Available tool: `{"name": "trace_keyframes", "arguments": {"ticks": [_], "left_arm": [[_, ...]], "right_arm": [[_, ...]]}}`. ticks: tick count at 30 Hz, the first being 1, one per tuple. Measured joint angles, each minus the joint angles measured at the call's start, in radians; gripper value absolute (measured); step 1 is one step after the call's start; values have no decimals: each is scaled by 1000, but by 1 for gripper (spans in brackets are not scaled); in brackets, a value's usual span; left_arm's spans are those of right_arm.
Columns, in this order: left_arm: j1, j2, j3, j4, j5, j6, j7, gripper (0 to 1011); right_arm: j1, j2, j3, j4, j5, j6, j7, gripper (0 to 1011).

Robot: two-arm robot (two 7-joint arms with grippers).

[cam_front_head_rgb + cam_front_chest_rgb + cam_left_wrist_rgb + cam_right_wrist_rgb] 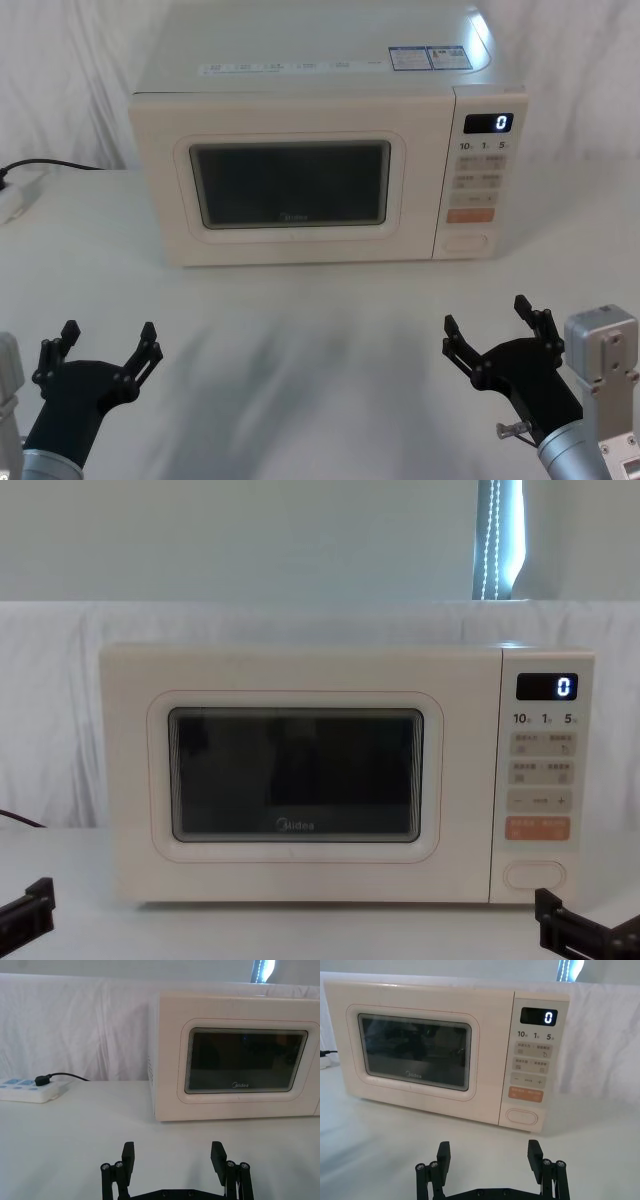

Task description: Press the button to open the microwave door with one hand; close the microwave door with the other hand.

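Head view: button (465, 241) beyond right end effector (486, 322).

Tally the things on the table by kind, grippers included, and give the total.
microwave: 1
power strip: 1
grippers, left gripper and right gripper, both open: 2
Total: 4

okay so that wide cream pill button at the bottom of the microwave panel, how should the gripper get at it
Probably no grip: press the flat face of the wide cream pill-shaped button straight from the front with a fingertip of the open right gripper, the nearer one.
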Motion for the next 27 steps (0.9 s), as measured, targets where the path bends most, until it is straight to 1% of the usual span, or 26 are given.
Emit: {"name": "trace_keyframes", "arguments": {"ticks": [27], "left_arm": [[0, 0, 0, 0, 0, 0, 0, 1001]], "right_arm": [[0, 0, 0, 0, 0, 0, 0, 1002]]}}
